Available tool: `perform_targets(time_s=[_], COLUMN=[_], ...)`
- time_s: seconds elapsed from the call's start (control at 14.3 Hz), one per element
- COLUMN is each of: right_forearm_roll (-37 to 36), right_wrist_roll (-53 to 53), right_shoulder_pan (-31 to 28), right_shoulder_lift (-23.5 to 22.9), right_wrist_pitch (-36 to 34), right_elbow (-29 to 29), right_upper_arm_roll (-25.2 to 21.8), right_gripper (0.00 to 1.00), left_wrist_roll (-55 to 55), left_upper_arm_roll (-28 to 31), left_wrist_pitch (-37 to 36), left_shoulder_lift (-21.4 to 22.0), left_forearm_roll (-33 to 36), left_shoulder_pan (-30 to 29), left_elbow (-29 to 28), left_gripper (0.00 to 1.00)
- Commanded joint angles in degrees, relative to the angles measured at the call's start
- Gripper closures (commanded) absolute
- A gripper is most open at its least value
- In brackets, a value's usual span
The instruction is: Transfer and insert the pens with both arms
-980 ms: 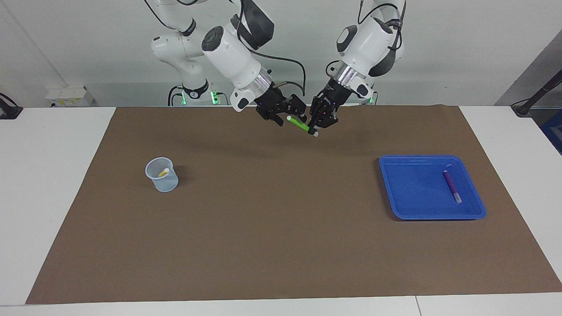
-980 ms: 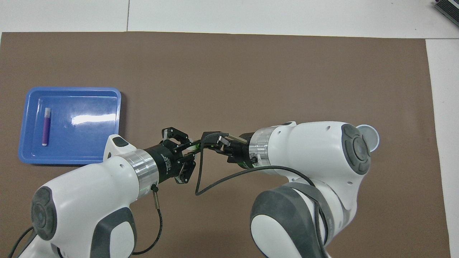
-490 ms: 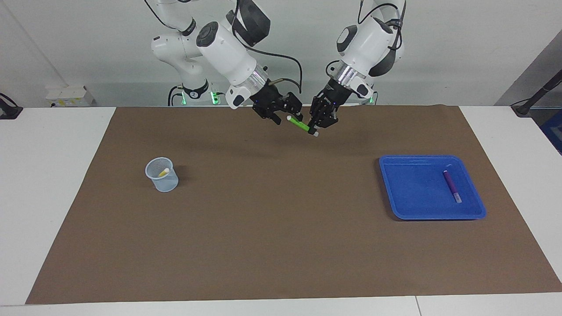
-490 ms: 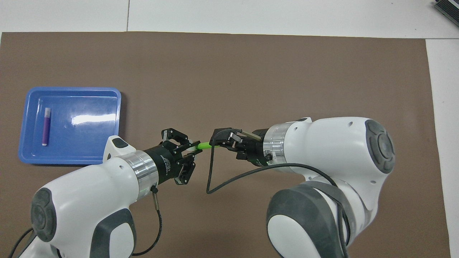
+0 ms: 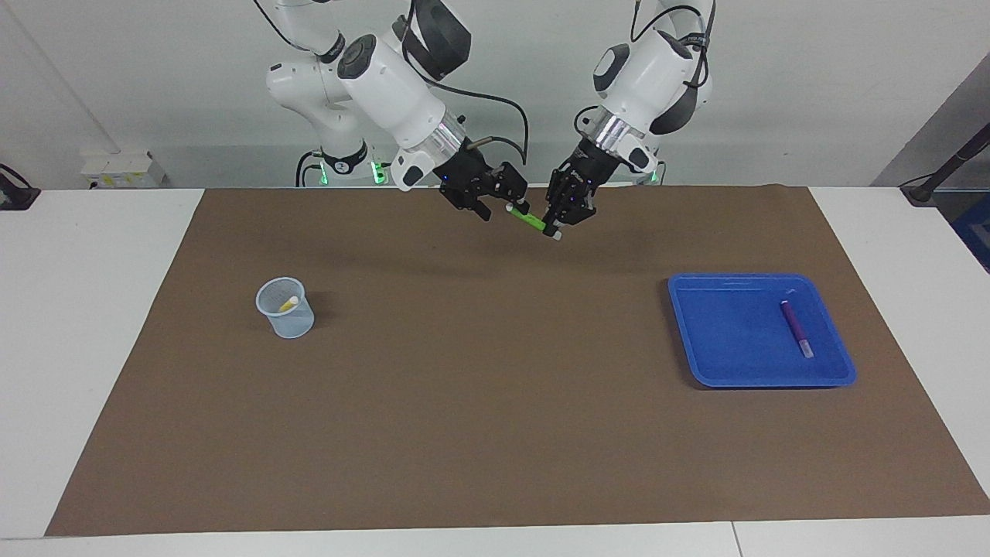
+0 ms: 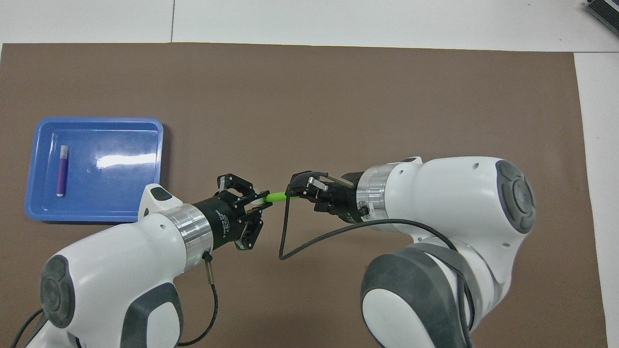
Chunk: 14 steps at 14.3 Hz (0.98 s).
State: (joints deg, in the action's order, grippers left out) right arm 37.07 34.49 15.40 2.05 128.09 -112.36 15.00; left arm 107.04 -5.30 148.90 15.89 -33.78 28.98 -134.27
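Observation:
My left gripper (image 5: 554,224) is shut on the lower end of the green pen (image 5: 532,221) and holds it tilted in the air over the middle of the mat. My right gripper (image 5: 506,203) is open at the pen's upper whitish end, with the left gripper close beside it. In the overhead view the green pen (image 6: 276,196) spans the gap between the left gripper (image 6: 258,202) and the right gripper (image 6: 297,188). The purple pen (image 5: 795,328) lies in the blue tray (image 5: 727,363). The yellow pen (image 5: 288,304) stands in a pale cup (image 5: 288,321).
A brown mat (image 5: 495,418) covers most of the white table. The blue tray (image 6: 121,203) with the purple pen (image 6: 61,170) sits toward the left arm's end. The cup sits toward the right arm's end and is hidden under the right arm in the overhead view.
The right arm has drawn back toward its own end, so its gripper now sits at the pen's upper end. The green pen and the left gripper have stayed in place.

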Motion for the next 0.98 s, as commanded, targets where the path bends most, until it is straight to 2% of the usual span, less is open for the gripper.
perform_targets(time_s=[0.0,0.35,0.7,0.84,0.91], right_forearm_roll=[0.2,0.37,0.37,0.37,0.37], right_wrist_roll=[0.14,0.4,1.54,1.54,1.63], right_shoulder_pan=[-0.64,-0.64,-0.55,-0.55,-0.55], right_shoulder_lift=[0.15,0.06,-0.02,-0.02,-0.02], right_wrist_pitch=[-0.03,-0.03,-0.03,-0.03,-0.03], right_elbow=[0.65,1.0,1.53,1.53,1.53], right_upper_arm_roll=[0.38,0.47,0.47,0.47,0.47], right_gripper=[0.37,0.46,0.47,0.6,0.64], left_wrist_roll=[-0.43,-0.43,-0.43,-0.34,-0.34], left_upper_arm_roll=[0.21,0.12,0.12,0.12,0.12], left_wrist_pitch=[1.04,0.95,1.04,1.04,1.04], left_shoulder_lift=[1.95,2.04,2.13,2.13,2.39], left_forearm_roll=[-0.94,-0.94,-0.94,-0.94,-0.94], left_shoulder_pan=[0.73,0.73,0.73,0.73,0.73], left_elbow=[-1.96,-1.96,-1.96,-1.96,-1.96], left_gripper=[1.0,1.0,1.0,1.0,1.0])
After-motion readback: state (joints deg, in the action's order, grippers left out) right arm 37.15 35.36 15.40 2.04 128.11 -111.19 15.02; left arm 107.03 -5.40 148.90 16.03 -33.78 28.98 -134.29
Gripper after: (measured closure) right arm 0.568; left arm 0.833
